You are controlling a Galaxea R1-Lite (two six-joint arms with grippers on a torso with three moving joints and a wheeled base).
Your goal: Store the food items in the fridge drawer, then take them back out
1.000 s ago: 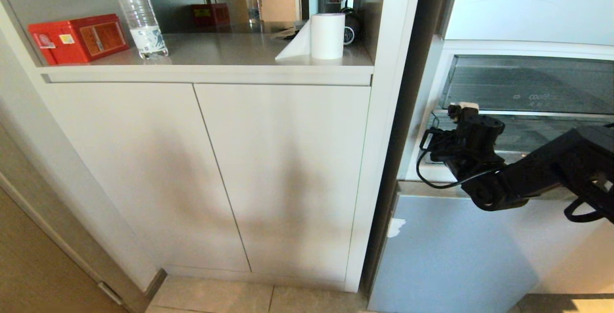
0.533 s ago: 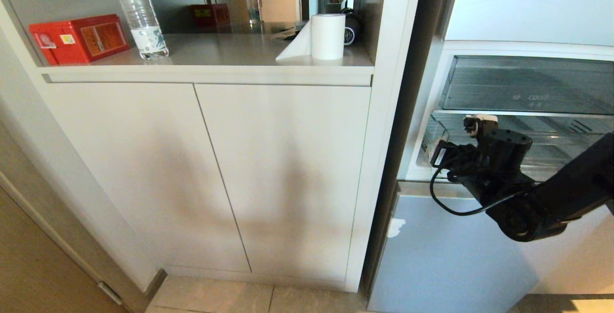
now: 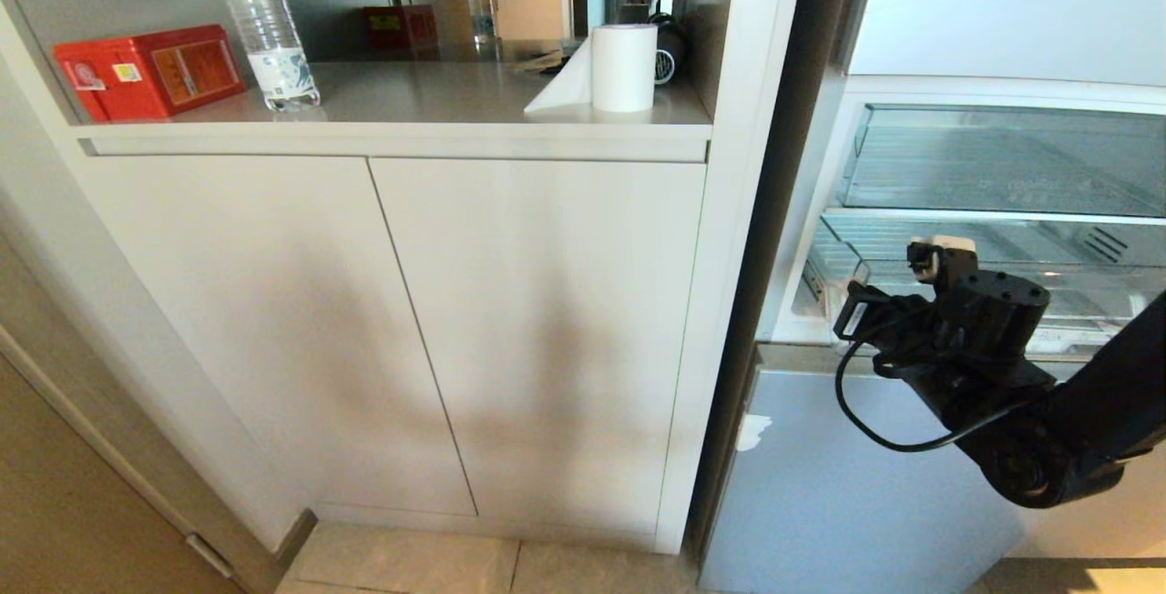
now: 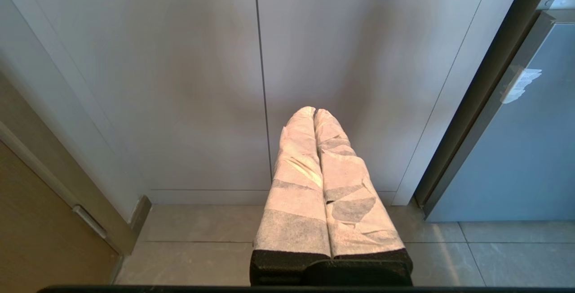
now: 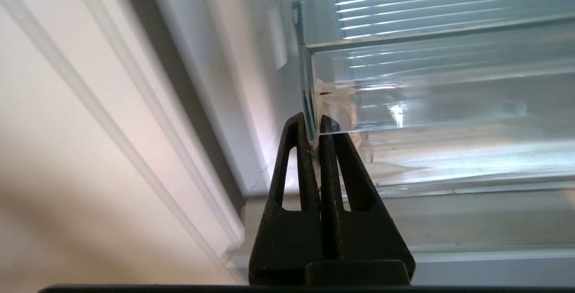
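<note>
The right claw (image 5: 316, 126) is at the left front corner of the fridge drawer (image 5: 431, 86), and its two black fingers are pressed together on the corner of the thick clear front lip. I think it grips there because the lip is the only part that gives a handle for pulling or pushing the drawer. In the head view the right arm reaches across the lower fridge door (image 3: 856, 485) to this drawer, which stands pulled out a little under the other clear drawer (image 3: 1002, 161). The ribbed floor that I can see holds nothing, and I see no red food items anywhere, so I cannot say if they are inside further back or somewhere else. The left claw (image 4: 314, 112) is parked low, its wrapped fingers closed on nothing, pointing to the cabinet doors (image 4: 260, 82) and the tiled floor (image 4: 202, 257). On the worktop (image 3: 419, 97) stand a red box (image 3: 146, 70), a water bottle (image 3: 269, 38) and a paper roll (image 3: 624, 66), well apart from the work, so they play no part here.
</note>
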